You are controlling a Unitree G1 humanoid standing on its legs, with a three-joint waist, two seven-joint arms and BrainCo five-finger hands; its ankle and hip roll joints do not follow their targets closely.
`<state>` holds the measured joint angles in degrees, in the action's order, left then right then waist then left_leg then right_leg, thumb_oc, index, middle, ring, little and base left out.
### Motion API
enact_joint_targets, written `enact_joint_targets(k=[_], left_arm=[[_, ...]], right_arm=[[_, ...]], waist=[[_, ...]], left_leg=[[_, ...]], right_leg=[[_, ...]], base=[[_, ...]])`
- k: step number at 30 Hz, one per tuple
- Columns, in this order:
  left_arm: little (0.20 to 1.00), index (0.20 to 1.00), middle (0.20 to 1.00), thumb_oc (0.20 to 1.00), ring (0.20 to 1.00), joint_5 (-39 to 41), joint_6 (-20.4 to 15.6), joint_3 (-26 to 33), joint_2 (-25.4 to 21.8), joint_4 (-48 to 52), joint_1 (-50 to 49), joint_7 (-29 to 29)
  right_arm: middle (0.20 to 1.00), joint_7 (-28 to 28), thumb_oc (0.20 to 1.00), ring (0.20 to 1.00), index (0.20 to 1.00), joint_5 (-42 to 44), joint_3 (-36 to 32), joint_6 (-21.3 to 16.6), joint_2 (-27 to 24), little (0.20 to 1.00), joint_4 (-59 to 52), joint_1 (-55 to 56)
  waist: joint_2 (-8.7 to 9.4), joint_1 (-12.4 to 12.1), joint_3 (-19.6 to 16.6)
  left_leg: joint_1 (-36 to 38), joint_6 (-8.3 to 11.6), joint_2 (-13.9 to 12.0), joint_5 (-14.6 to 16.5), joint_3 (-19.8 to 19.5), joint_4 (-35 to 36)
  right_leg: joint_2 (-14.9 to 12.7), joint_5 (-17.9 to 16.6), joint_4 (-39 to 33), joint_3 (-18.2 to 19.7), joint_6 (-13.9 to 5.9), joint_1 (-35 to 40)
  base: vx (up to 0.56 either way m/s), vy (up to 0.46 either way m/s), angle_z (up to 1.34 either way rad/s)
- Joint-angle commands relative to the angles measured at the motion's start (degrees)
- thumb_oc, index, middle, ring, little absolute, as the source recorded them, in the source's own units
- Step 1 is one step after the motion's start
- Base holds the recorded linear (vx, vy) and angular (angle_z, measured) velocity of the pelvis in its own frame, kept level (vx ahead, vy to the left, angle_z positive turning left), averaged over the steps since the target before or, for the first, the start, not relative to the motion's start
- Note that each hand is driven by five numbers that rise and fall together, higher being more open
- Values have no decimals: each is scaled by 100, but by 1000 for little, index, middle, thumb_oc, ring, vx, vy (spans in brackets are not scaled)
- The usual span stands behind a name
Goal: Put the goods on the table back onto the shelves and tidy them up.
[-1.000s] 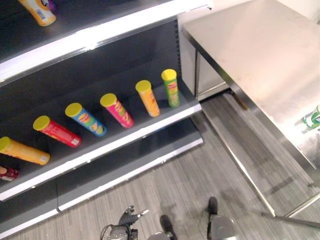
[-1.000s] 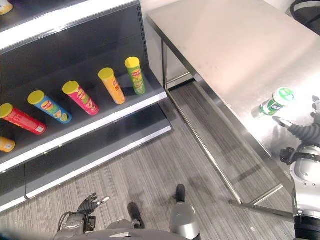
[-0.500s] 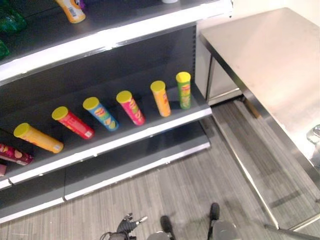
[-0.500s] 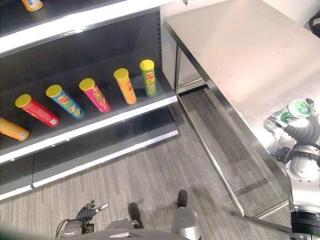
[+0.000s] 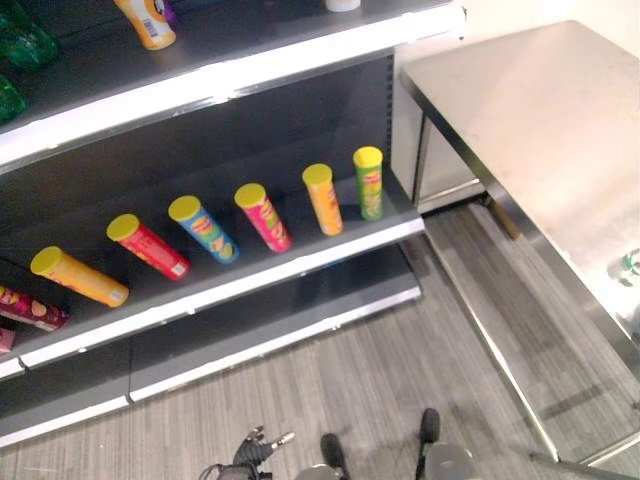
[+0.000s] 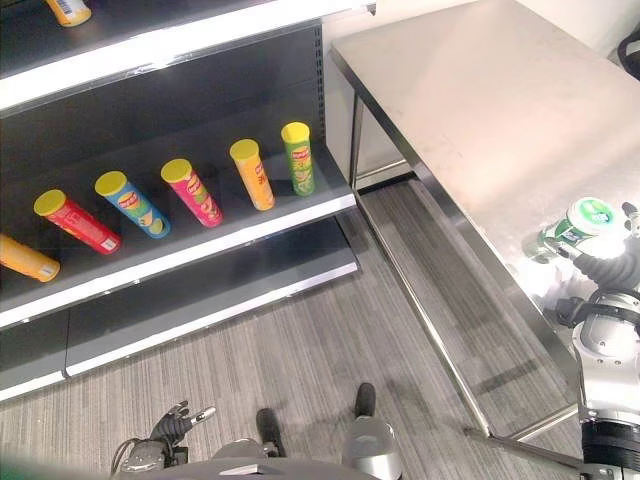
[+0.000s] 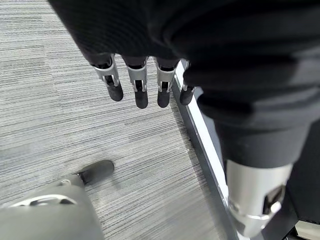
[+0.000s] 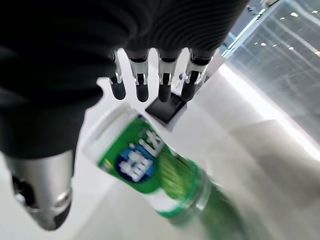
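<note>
We see green bottle (image 6: pixel 573 226) standing on table (image 6: pixel 480 100) near its edge, R hand (image 8: pixel 65 100) just beside, fingers (image 8: pixel 141 75) straight, not gripping. L hand (image 7: pixel 150 60) low over floor, fingers relaxed.

A shop: lit dark shelves (image 5: pixel 230 75) stocked with snack tubes (image 5: pixel 265 215)

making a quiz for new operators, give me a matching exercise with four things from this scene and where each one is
Things:
1. green-lidded container
2. green can
3. left hand
4. orange bottle

Places:
A. top shelf
B. low over the floor, fingers straight
C. on the steel table by the right hand
D. right end of the row of yellow-lidded cans on the middle shelf

Pairs: 1-C, 2-D, 3-B, 4-A
</note>
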<state>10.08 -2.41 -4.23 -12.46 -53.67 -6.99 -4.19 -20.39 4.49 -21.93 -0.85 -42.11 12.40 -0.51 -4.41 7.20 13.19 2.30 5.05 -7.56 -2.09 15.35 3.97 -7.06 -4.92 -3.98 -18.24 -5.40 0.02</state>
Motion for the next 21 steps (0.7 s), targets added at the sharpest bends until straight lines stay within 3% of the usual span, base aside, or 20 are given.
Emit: enact_joint_targets(k=[1, 6, 19, 20, 21], left_arm=[[1000, 1000, 1000, 1000, 1000, 22, -62, -38, -351, -23, 151, -69], [1000, 1000, 1000, 1000, 1000, 58, -46, -78, -375, -40, 116, -57], [1000, 1000, 1000, 1000, 1000, 127, -45, -114, -415, -82, 110, -58], [1000, 1000, 1000, 1000, 1000, 140, -40, -119, -420, -69, 114, -66], [1000, 1000, 1000, 1000, 1000, 140, -39, -119, -420, -68, 114, -66]], right_arm=[[1000, -171, 1000, 1000, 1000, 337, -45, -288, -255, 1000, 285, -453], [1000, -145, 1000, 1000, 1000, 796, 85, -333, -323, 1000, 682, -722], [1000, 4, 1000, 1000, 1000, 992, 460, -245, -633, 1000, 1214, -1101], [200, 6, 200, 200, 200, 948, 487, -219, -666, 200, 1236, -1114], [200, 6, 200, 200, 200, 947, 488, -220, -667, 200, 1237, -1116]], waist=[[345, -180, -77], [339, -235, -96], [325, -303, -88], [323, -306, -85], [323, -305, -84]], left_leg=[[-14, 423, -450, 303, -183, -338], [5, 443, -448, 286, -201, -306], [-6, 481, -462, 225, -253, -274], [-10, 482, -463, 219, -263, -268], [-10, 482, -463, 219, -263, -268]], right_leg=[[-279, 1096, 620, 331, -360, 7], [-276, 1086, 588, 287, -362, 48], [-257, 1104, 582, 212, -346, 64], [-255, 1103, 583, 202, -343, 66], [-255, 1104, 583, 201, -343, 66]], base=[[3, -10, 7], [0, 0, 0], [0, -1, 0], [0, 0, 0], [0, 0, 0]])
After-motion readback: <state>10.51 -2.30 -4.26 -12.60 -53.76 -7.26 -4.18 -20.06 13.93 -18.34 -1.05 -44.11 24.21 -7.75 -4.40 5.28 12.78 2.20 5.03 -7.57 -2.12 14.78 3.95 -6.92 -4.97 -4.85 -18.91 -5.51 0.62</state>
